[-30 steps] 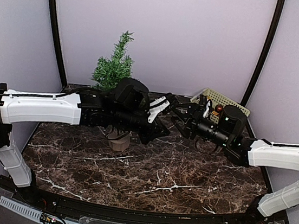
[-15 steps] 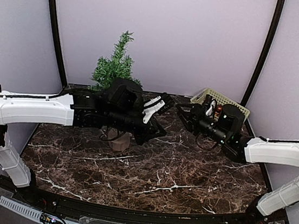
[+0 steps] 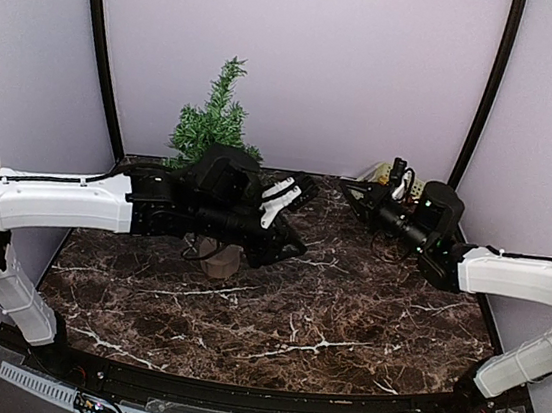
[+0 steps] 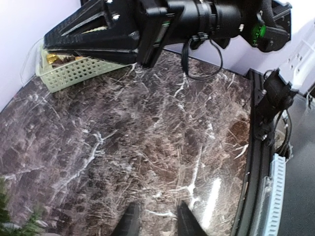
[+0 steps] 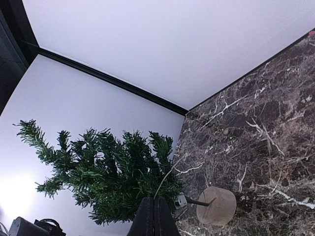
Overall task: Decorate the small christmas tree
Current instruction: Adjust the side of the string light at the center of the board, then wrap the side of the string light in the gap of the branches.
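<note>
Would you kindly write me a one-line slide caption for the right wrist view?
Right gripper, jaws shut, faces the small christmas tree standing on its wooden base on the marble table.

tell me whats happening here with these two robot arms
Two arms reach toward each other over the dark marble table. The left tool is slightly open and empty, near the small dark-green artificial christmas tree with its round wooden base. The right tool is shut, near the pale plastic lattice basket at back right; whether it grips anything is unclear. The tree looks bare.
</note>
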